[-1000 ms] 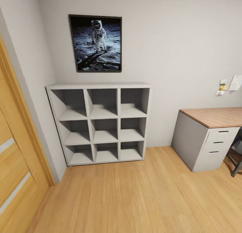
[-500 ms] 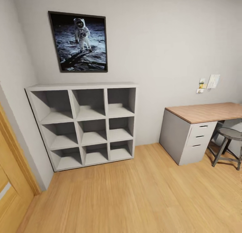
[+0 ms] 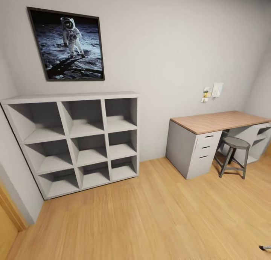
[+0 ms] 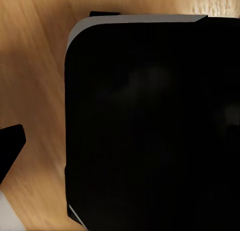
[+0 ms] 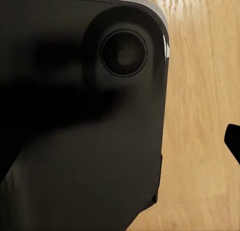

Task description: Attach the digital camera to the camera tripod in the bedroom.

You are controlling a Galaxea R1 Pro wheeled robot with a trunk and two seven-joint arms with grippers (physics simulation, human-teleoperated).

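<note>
Since the earlier frames the whole head view had swung to the right, so the camera had turned rather than the furniture: the wooden door frame (image 3: 13, 215) had slid almost out at the left edge, and more of the desk (image 3: 218, 121) had come in at the right. A grey shelf unit (image 3: 75, 139) of nine open cubbies stood against the pale grey wall (image 3: 169, 46), and every cubby that could be seen into held nothing. Above it hung a framed astronaut picture (image 3: 67, 44). The wood-topped desk had three drawers (image 3: 203, 149), all shut, and a short grey stool (image 3: 234, 154) stood just beside them on the wood plank floor (image 3: 150, 215). A few small papers (image 3: 212, 91) were pinned to the wall over the desk. Both wrist views showed a dark, rounded black body (image 4: 150, 126) (image 5: 75, 131) of the robot above the plank floor. Whether either gripper was open or closed could not be told. The digital camera could not be placed from these views, but what seemed to be a tripod leg poked in at the bottom right of the head view.
</note>
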